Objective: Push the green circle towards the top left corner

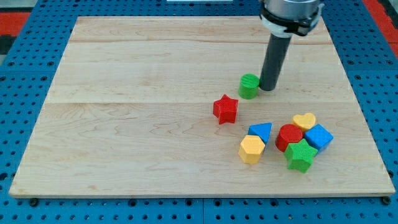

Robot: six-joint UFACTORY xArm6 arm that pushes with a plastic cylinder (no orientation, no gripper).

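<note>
The green circle (249,85) is a short green cylinder standing on the wooden board (137,124), right of the middle. My tip (268,88) is at the lower end of the dark rod, just to the right of the green circle, touching it or nearly so. The top left corner of the board (81,22) is far off to the view's left and top.
A red star (226,109) lies just below and left of the green circle. A cluster sits at the lower right: blue triangle (261,131), yellow hexagon (251,149), red cylinder (288,136), yellow heart (305,121), blue cube (319,137), green star (300,155).
</note>
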